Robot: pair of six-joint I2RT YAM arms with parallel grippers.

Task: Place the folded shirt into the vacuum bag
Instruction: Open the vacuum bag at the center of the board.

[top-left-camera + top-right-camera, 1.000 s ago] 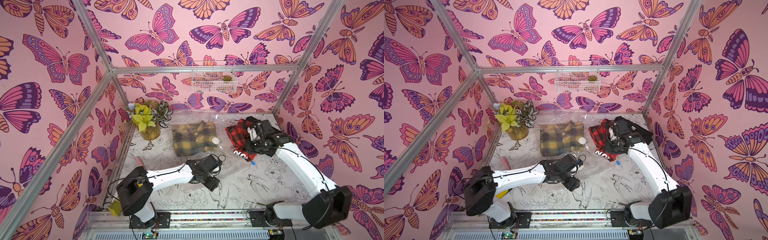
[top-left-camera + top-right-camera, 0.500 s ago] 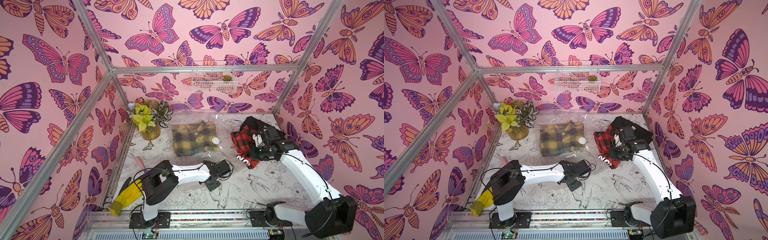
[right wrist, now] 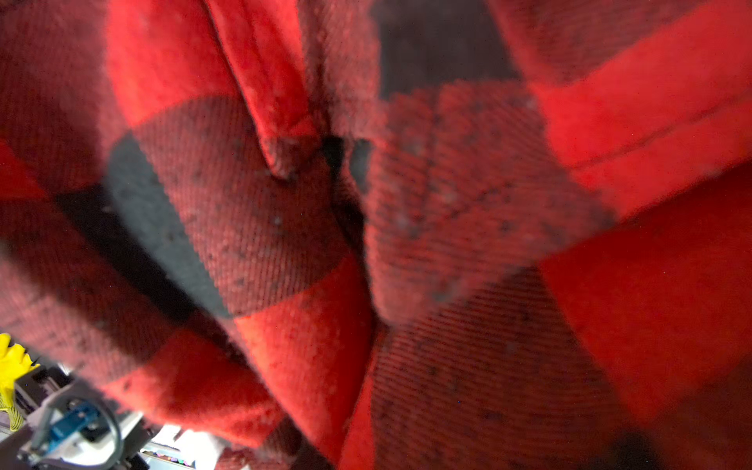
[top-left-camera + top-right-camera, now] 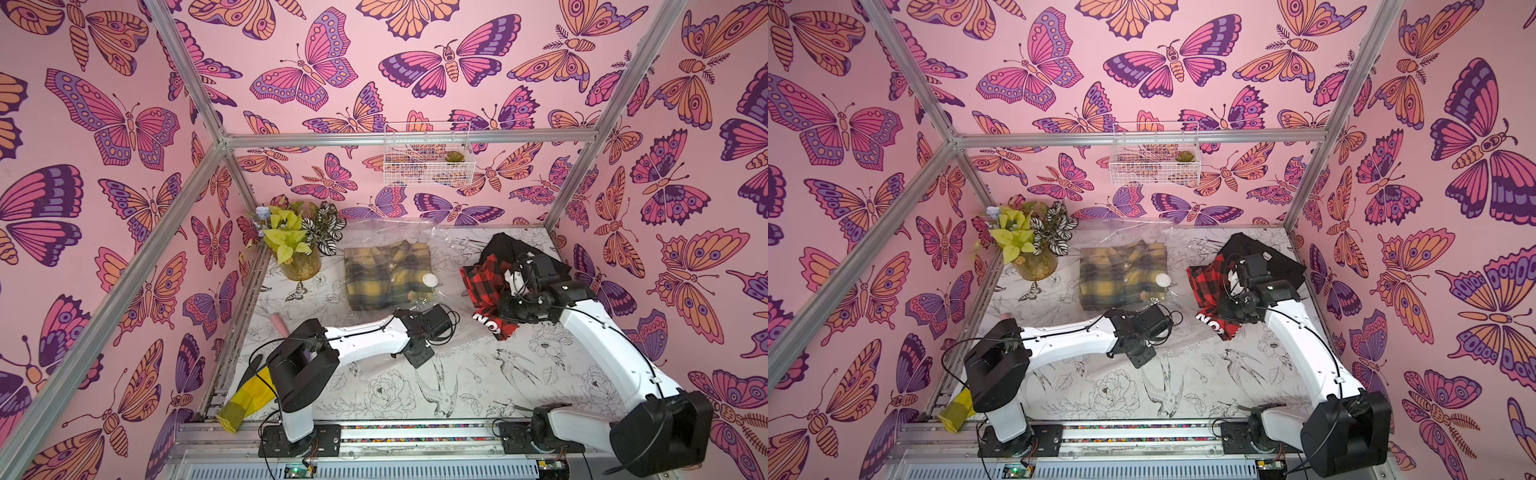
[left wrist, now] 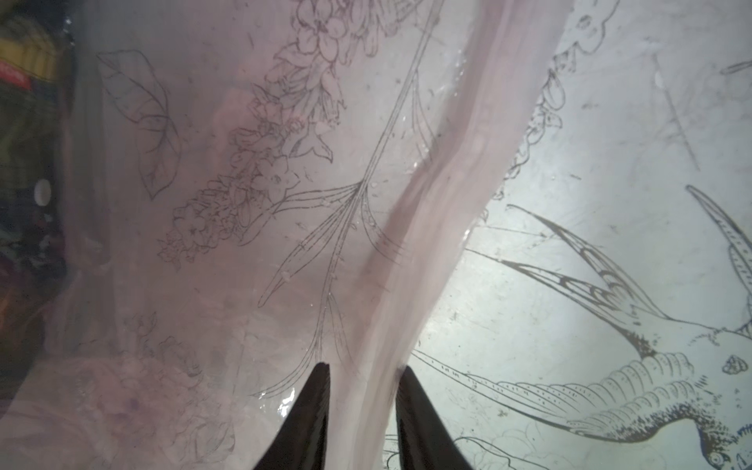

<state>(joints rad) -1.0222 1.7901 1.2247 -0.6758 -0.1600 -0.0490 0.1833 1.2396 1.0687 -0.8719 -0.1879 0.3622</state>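
Tabletop [image 4: 478, 386] w/ bird print, butterfly walls [image 4: 104, 124]; L tool [image 5: 363, 366] ajar astride bag [image 5: 244, 203], R tool [image 4: 510, 286] tight on shirt [image 4: 482, 286]

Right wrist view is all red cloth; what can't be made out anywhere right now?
- Right tool, its fingers: buried in the red plaid shirt in the right wrist view, under the wrist in both top views.
- Left tool, its tips: under its own wrist in both top views.
- Vacuum bag mouth: clear film, edge too faint in both top views.
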